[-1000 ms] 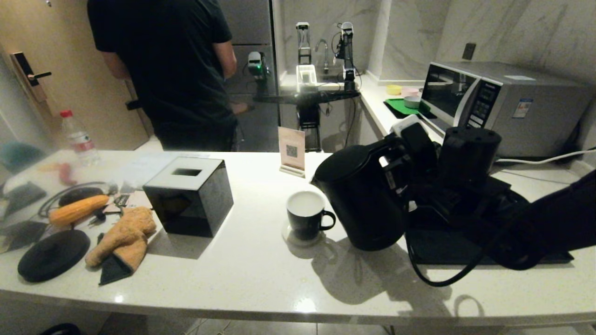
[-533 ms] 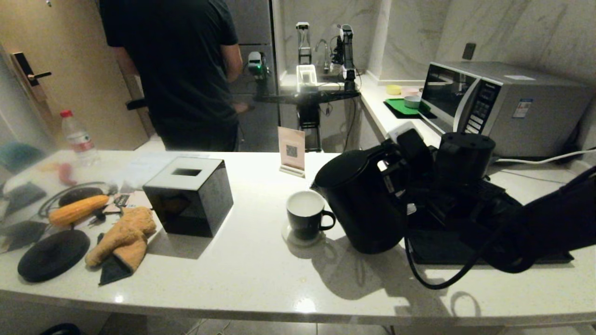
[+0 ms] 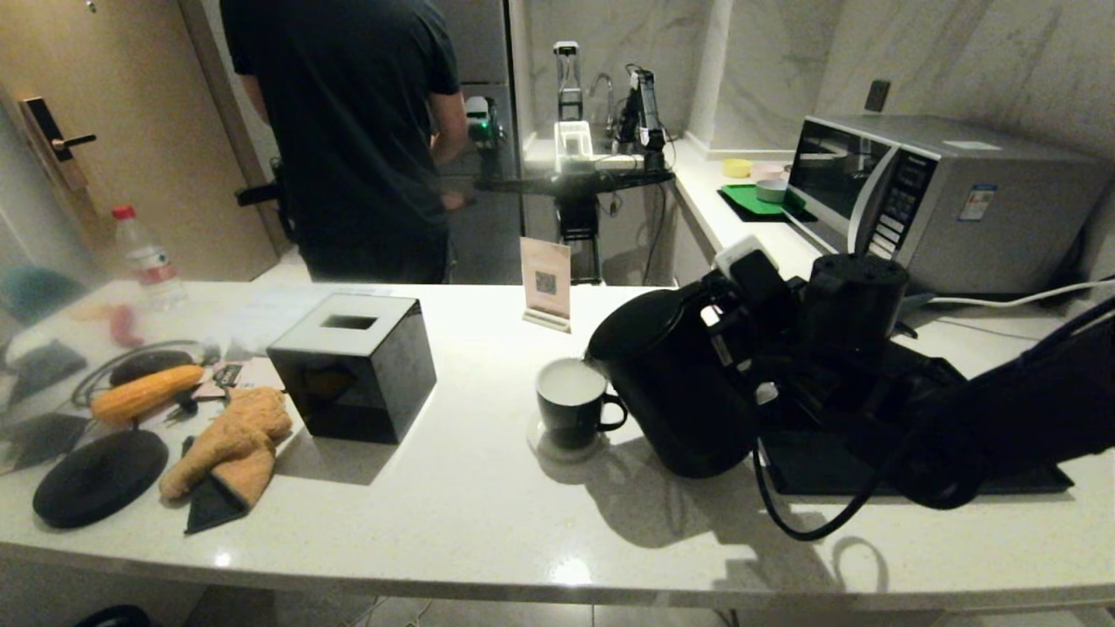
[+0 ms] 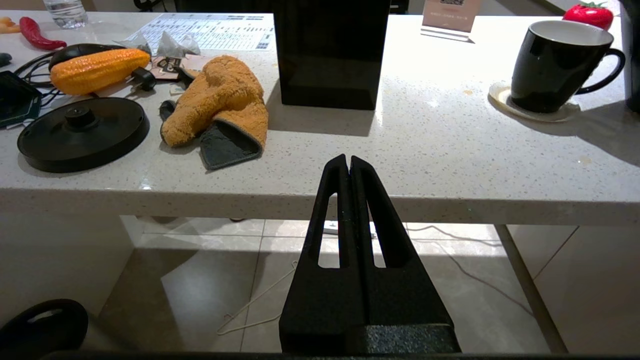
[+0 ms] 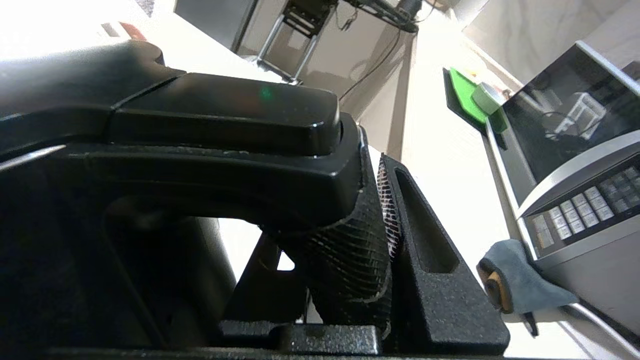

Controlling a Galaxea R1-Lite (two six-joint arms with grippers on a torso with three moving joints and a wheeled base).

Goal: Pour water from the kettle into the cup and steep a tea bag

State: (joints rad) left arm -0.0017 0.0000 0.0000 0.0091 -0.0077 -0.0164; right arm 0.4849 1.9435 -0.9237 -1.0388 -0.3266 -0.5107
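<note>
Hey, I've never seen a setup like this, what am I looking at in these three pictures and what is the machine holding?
This is a two-armed robot at a white counter. The wide picture comes from a camera on its head; the other two come from cameras on its wrists, looking past the fingers.

The right gripper is shut on the handle of a black kettle. The kettle leans toward a black cup on a coaster, its spout at the cup's rim. Whether water is running I cannot tell.

The left gripper is shut and empty, parked in front of the counter's near edge.

Also on the counter: a black tissue box, an orange mitt, a toy corn cob, the kettle's round base, a water bottle and a microwave. A person stands behind.
</note>
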